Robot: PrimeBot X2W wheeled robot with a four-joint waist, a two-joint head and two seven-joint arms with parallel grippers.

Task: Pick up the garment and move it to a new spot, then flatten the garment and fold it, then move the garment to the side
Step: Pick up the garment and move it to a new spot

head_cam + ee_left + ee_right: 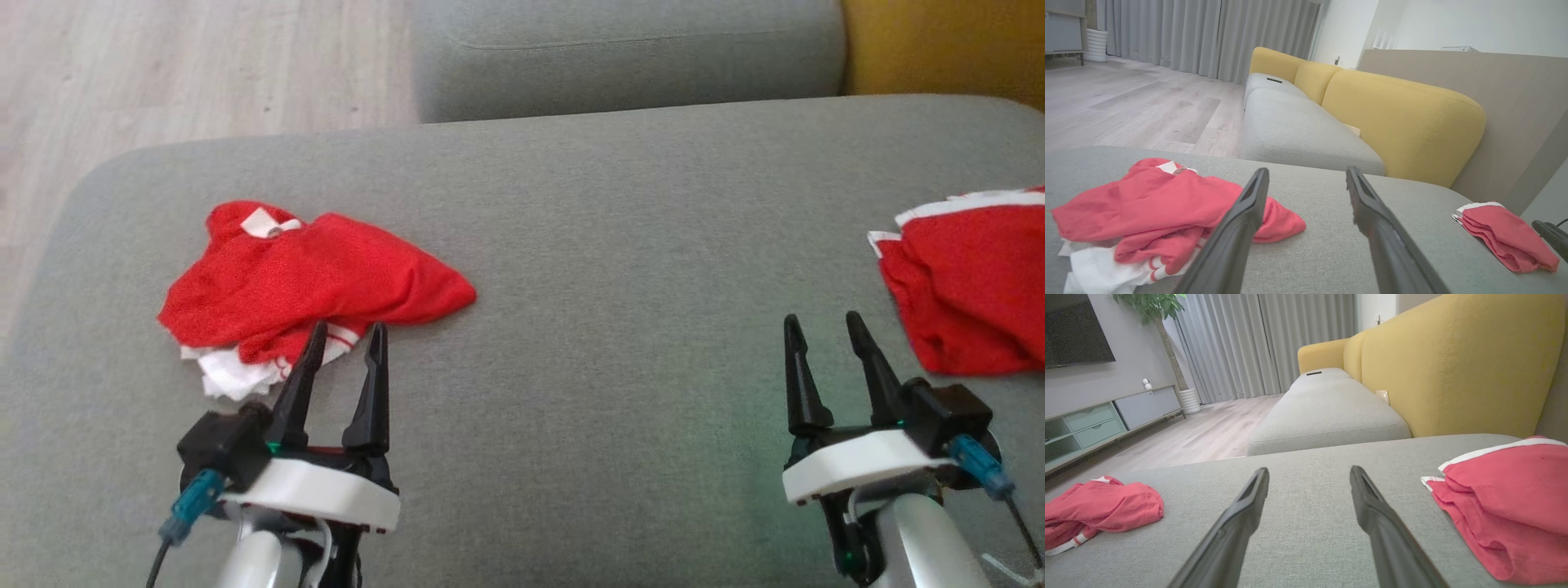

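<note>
1. carrier: grey seat cushion [612, 245], floor beyond its far edge
2. garment [310, 278]: red, in a loose heap near the cushion's left edge, towards the far-left corner
3. look of it: bunched and creased, with one lobe drawn to a point towards the cushion's middle; a white label [265, 222] shows at the far side; a white layer with red stripes [237, 376] spills out at the near side; no clear outline of sleeves or hem can be read
4. second red piece [971, 286]: at the cushion's right edge, white trim along its far side, lying in flat stacked layers; it looks folded already
5. left gripper [349, 328]: fingers spread, nothing between them; tips just at the near edge of the heap; whether they touch the cloth cannot be told
6. right gripper [822, 318]: fingers spread, empty, over bare cushion, apart from the second red piece
7. progress (judgement): at the very start; the heap is not lifted, not moved, not flattened, not folded
8. left to do: the whole sequence of pick up, relocate, spread flat, fold, set to the side; the bare middle of the cushion looks like the likely working spot
</note>
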